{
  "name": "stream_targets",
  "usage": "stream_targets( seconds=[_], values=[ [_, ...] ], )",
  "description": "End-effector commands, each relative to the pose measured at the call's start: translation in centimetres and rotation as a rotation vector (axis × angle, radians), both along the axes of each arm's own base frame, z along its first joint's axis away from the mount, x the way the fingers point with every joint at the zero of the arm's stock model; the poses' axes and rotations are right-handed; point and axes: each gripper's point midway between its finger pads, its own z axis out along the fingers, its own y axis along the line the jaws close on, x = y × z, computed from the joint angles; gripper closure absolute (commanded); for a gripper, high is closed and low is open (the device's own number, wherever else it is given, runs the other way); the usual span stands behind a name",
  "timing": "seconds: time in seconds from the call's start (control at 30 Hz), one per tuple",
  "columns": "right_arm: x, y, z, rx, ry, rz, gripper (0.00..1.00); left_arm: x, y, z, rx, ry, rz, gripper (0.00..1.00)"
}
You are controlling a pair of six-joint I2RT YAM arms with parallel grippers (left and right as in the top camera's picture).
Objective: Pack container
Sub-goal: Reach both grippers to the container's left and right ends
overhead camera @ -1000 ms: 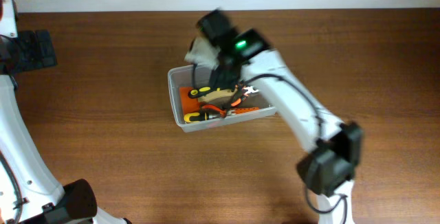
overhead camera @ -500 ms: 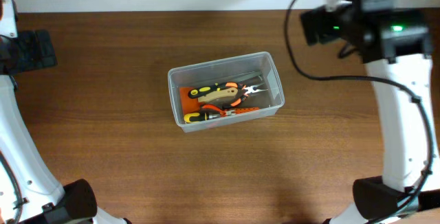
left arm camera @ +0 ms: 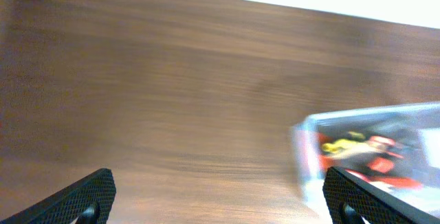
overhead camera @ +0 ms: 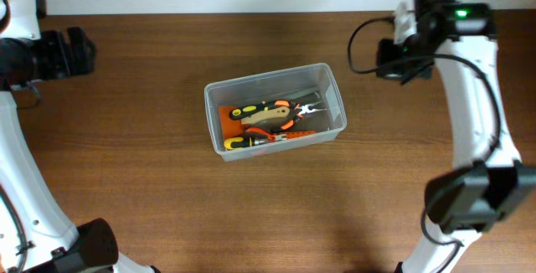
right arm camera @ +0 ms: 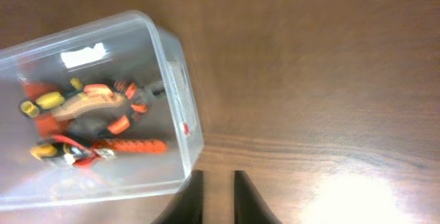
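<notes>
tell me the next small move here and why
Probably settle the right gripper into a rest pose away from the container. The tools all lie inside it, and the overhead view shows none outside it. The right gripper, fingers close together, and the wide-open left gripper both hold nothing, so packing looks finished.

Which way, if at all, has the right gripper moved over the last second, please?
Yes: the right gripper left the container, retreating rightward toward the table's far edge.
</notes>
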Motion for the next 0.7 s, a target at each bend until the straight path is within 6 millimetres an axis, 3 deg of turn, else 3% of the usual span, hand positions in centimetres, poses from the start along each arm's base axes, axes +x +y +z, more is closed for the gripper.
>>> stream_targets(
  seconds=[0.0,0.07,0.13,0.3,0.43,0.67],
  values=[
    [-0.7,2.0,-2.8,0.03,0.098,0.011,0.96,0.4,-3.3,-1.0,-0.153,0.023,-0.1,0.01],
    [-1.0,2.7,-4.2,0.029,0.143,0.025,0.96,0.4,-4.0,-3.0,-0.176,0.098,-0.111,0.0],
    [-1.3,3.4,-5.2,0.023,0.172,0.042,0.96,0.3,-5.3,-5.3,-0.216,0.184,-0.139,0.07],
    [-1.1,3.8,-6.7,0.002,0.19,0.054,0.96,0.2,-8.8,-11.3,-0.267,0.39,-0.21,0.52],
    [-1.0,3.0,-7.4,-0.023,0.203,0.021,0.96,-0.3,-11.5,-15.6,-0.281,0.511,-0.27,0.98],
    [-0.8,2.1,-7.9,-0.071,0.199,0.008,0.96,-2.5,-16.0,-21.1,-0.276,0.652,-0.378,0.98]
  ],
)
